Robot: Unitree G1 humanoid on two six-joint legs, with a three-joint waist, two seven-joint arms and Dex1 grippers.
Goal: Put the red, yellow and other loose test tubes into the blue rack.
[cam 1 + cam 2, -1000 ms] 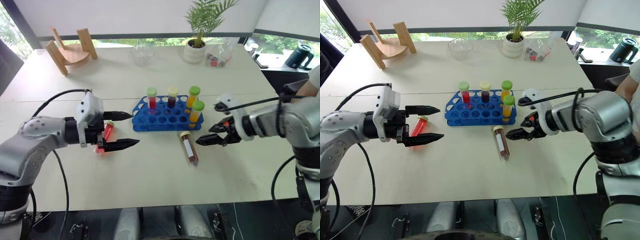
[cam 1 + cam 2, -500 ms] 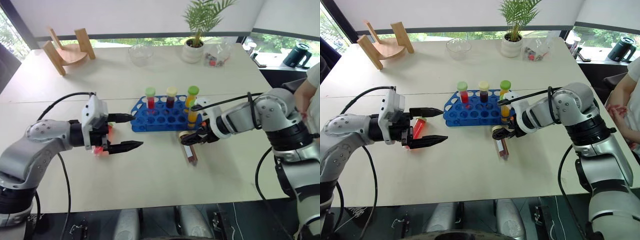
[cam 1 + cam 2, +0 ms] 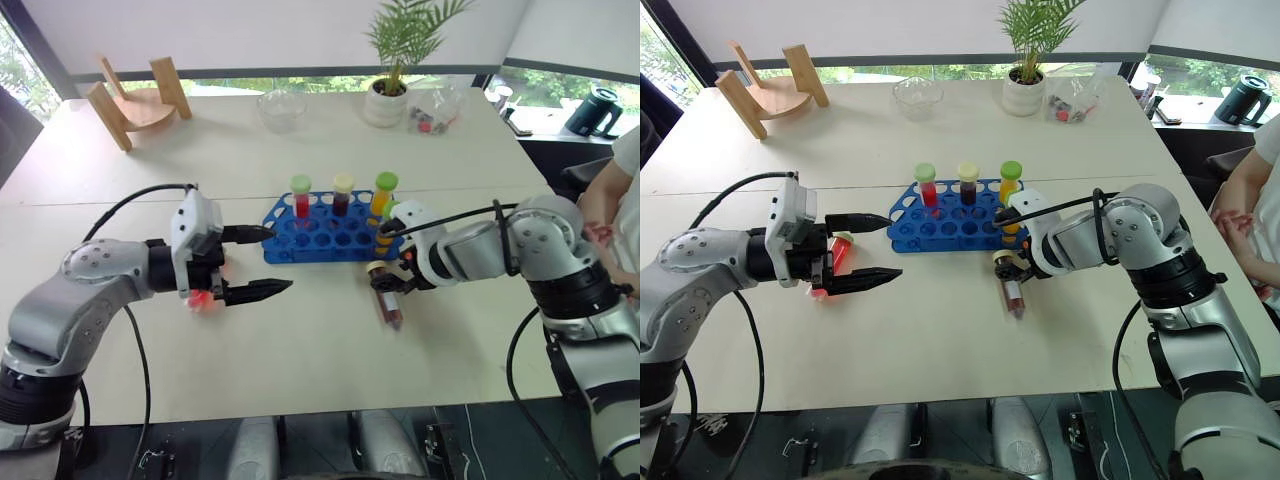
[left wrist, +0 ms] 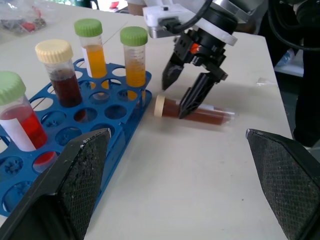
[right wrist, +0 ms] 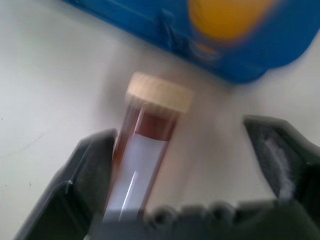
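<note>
The blue rack [image 3: 325, 240] stands mid-table holding a red tube [image 3: 302, 196], a dark tube [image 3: 343, 193] and two orange tubes [image 4: 93, 46]. A loose brown tube [image 3: 387, 298] with a cream cap lies on the table in front of the rack's right end. My right gripper [image 3: 395, 283] points down over it, open, with one finger [image 5: 86, 175] on each side near the cap. A loose red tube [image 3: 836, 256] lies on the table left of the rack. My left gripper [image 3: 890, 245] hovers open beside it, pointing toward the rack, holding nothing.
At the back of the table are a wooden stand [image 3: 140, 98], a glass bowl [image 3: 283, 108], a potted plant [image 3: 392, 92] and a clear bag [image 3: 436, 110]. A black kettle [image 3: 598, 110] and a person's arm [image 3: 612, 205] are at the right edge.
My right gripper has swung in from the right, tipped downward and come down over the brown tube's capped end. The left gripper has drifted slightly right, toward the rack, open.
</note>
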